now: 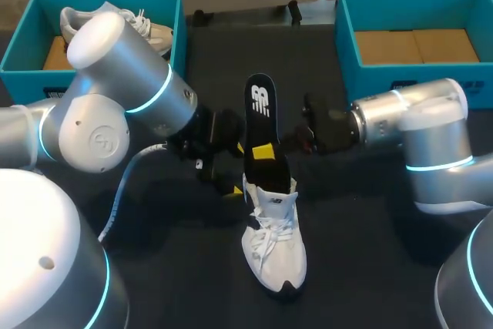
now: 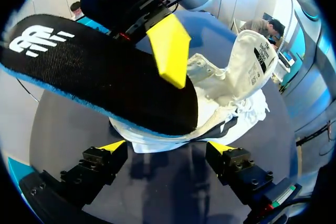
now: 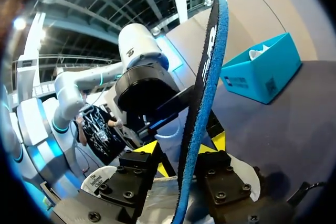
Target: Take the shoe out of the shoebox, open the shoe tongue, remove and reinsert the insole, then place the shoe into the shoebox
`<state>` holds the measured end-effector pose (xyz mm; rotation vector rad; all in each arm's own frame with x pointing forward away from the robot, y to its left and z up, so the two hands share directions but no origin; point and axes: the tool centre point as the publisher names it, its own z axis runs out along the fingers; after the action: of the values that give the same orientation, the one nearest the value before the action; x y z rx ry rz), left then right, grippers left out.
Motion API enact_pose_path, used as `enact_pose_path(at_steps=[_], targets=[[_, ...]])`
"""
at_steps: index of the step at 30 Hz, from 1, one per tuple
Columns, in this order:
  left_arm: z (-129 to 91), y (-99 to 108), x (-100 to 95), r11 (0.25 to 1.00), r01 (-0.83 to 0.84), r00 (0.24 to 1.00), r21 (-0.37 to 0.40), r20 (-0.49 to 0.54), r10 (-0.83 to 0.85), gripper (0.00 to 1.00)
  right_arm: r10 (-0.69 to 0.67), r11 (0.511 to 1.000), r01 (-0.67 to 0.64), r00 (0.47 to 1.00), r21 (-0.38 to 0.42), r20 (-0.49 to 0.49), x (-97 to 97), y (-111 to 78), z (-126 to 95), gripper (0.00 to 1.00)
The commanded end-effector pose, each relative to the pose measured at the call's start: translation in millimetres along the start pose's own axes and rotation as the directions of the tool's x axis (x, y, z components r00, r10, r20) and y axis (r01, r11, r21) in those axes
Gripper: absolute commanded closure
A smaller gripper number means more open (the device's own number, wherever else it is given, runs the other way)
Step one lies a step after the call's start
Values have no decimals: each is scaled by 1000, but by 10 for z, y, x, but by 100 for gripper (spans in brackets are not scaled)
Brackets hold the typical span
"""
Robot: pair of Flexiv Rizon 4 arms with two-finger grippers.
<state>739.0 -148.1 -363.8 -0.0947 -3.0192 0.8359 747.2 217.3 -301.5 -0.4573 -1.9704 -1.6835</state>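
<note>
Insole step: right claw (image 1: 264,152) grasps the black, blue-backed foam insole (image 1: 260,102), one end inside the white laced shoe (image 1: 274,248); left claw (image 1: 237,167) released beside it. Next likely needs the shoe steadied.

A white logo mark (image 1: 260,101) is printed on the black insole (image 1: 260,113), at the end held farthest from the shoe (image 1: 273,244). Small dark print (image 2: 261,59) is carried on the shoe's raised tongue (image 2: 257,56), too small to be read. Dark label marks (image 3: 270,85) are seen on the wall of the teal shoebox (image 3: 262,74), well apart from the shoe and not legible.
</note>
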Motion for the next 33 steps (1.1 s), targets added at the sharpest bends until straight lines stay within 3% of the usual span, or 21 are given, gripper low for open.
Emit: enact_pose_path(at_steps=[1, 2, 17, 33], targets=[[9, 4, 9, 1000, 0, 1000, 0, 3, 0, 0, 16, 1000, -16, 1000, -19, 10, -31, -10, 36, 85], [9, 4, 9, 1000, 0, 1000, 0, 3, 0, 0, 20, 1000, -20, 1000, -22, 13, -35, -9, 34, 100], [9, 4, 9, 1000, 0, 1000, 0, 3, 0, 0, 112, 993, -112, 993, -23, 40, -22, -278, -1, 100], [9, 4, 9, 1000, 0, 1000, 0, 3, 0, 0, 204, 978, -205, 978, 38, 30, 67, -642, 60, 100]])
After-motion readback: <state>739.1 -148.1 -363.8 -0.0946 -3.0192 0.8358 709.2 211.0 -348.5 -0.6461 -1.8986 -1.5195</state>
